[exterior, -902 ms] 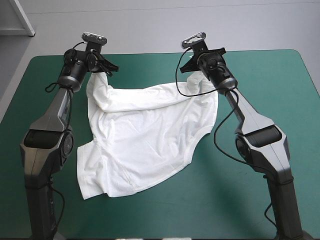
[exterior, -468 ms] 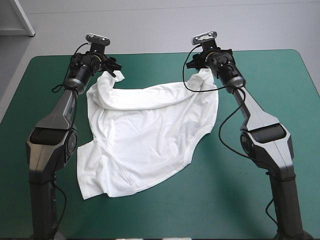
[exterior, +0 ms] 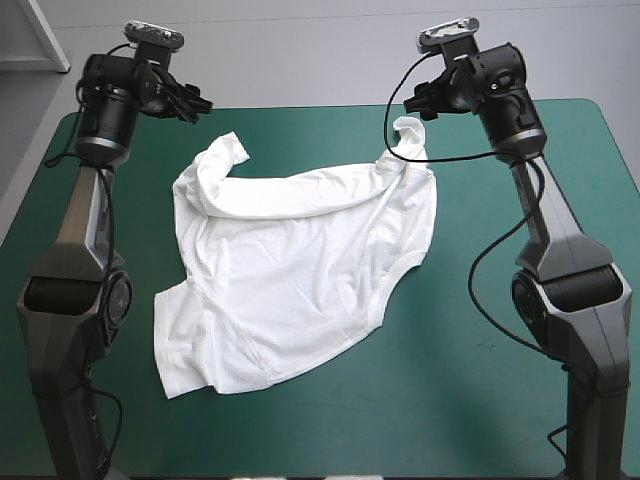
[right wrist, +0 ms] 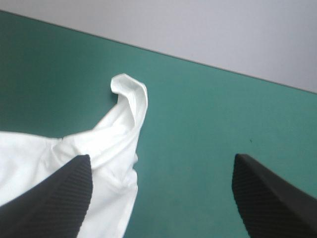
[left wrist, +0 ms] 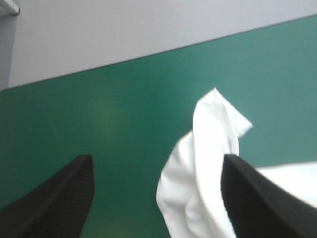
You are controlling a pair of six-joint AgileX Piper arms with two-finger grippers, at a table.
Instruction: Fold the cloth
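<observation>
The white T-shirt (exterior: 290, 270) lies on the teal-green table, partly spread, with its far edge folded over in a band. Two of its corners stand up in small peaks near the table's far edge. My left gripper (exterior: 190, 100) hangs open, raised above and beyond the left peak (exterior: 232, 146). My right gripper (exterior: 425, 100) is open too, raised above the right peak (exterior: 407, 130). In the left wrist view the gripper (left wrist: 157, 158) has wide-apart fingers and the T-shirt (left wrist: 213, 139) lies below. The right wrist view shows that gripper (right wrist: 161, 157) the same, above the T-shirt (right wrist: 124, 124). Neither holds anything.
The table's far edge (exterior: 300, 107) runs just beyond the two shirt peaks. Teal-green cover (exterior: 540, 230) shows to the right of the shirt and along the left side (exterior: 60, 220). The shirt's near hem reaches toward the front left.
Both grippers have opened and let go of the shirt's far corners. Both arms have risen and drawn outward and back. The corners have dropped onto the table and stand as peaks.
</observation>
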